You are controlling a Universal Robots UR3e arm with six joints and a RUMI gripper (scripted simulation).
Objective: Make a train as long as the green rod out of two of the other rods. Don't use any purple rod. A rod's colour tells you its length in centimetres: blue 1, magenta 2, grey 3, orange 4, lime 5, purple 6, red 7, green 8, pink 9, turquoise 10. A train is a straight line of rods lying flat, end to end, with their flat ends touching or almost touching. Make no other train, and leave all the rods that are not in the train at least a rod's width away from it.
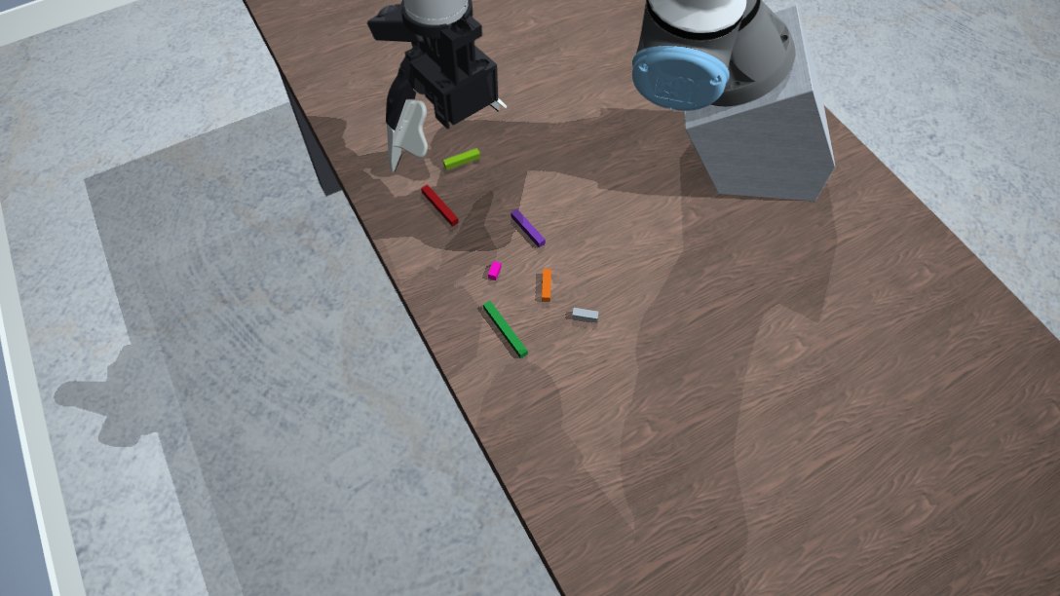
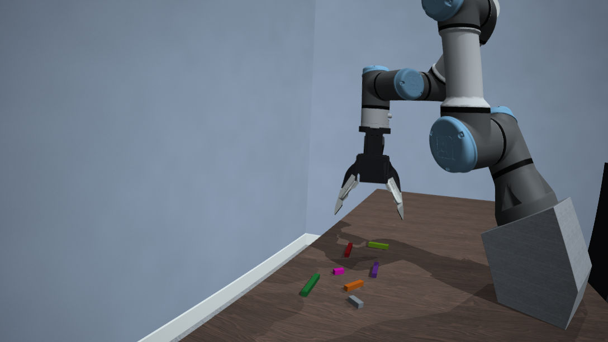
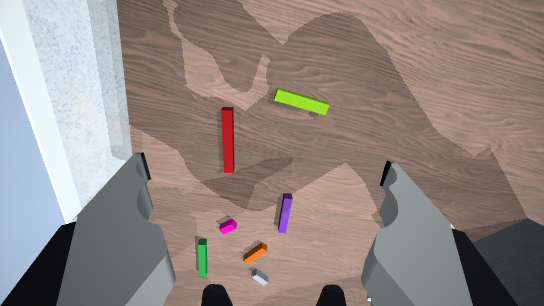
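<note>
1. Table (image 1: 851, 444) (image 2: 424, 323) (image 3: 425, 75): its long edge runs left of every rod; red and green lie nearest it; the widest stretch of wood opens to the right and near side of the rods.
2. Arm (image 1: 680, 77) (image 2: 462, 67): rises from the block (image 1: 763, 155) (image 2: 531, 272) at the right; it reaches left, its wrist turned straight down.
3. Gripper (image 1: 448, 138) (image 2: 369, 216) (image 3: 268, 158): jaws wide open, nothing between them; held above the table at the rods' far end.
4. Green (image 1: 505, 329) (image 2: 310, 285) (image 3: 202, 259): flat, near left, well apart from the jaws.
5. Red (image 1: 439, 204) (image 2: 348, 250) (image 3: 228, 140): far left, below the jaws' level.
6. Purple (image 1: 528, 228) (image 2: 374, 269) (image 3: 285, 214): right of red, slightly nearer.
7. Lime (image 1: 462, 158) (image 2: 378, 245) (image 3: 301, 101): farthest rod; also lower than the jaws.
8. Orange (image 1: 546, 284) (image 2: 354, 285) (image 3: 255, 253): between purple and grey.
9. Grey (image 1: 585, 315) (image 2: 355, 302) (image 3: 260, 277): right of green.
10. Magenta (image 1: 494, 270) (image 2: 338, 271) (image 3: 228, 226): left of orange; all seven rods lie apart.
</note>
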